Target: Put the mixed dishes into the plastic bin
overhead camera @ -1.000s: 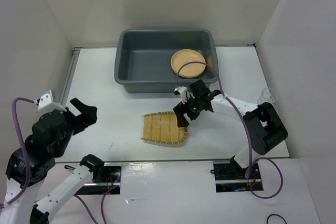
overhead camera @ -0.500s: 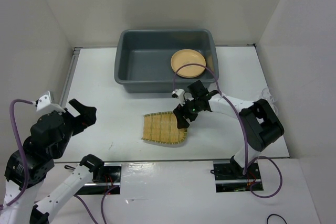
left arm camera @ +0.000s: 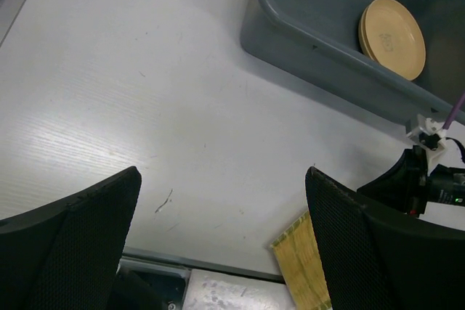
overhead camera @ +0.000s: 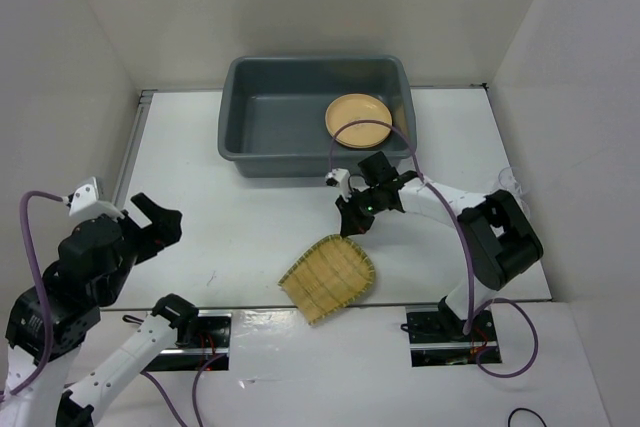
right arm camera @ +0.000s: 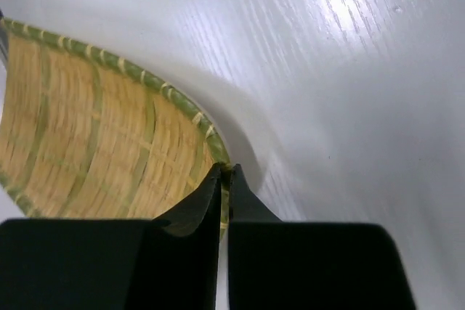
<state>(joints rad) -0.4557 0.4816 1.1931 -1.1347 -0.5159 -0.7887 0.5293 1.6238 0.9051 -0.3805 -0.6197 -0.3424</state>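
Overhead and both wrist cameras share the tray [overhead camera: 328, 279].

A white table [overhead camera: 250, 217] is taking up the middle of the scene, its pale wood-grain surface catching a bright glare. Plain white panels are standing along the table's left side [overhead camera: 60, 97], far side [overhead camera: 300, 7] and right side [overhead camera: 570, 97], boxing it in. A grey metal strip [overhead camera: 133, 142] is running along the table's left edge. A small dark scratch [overhead camera: 212, 275] is showing on the table towards its near left part. A thin black cord [overhead camera: 520, 411] is curling on the white ledge beyond the table's near right corner.
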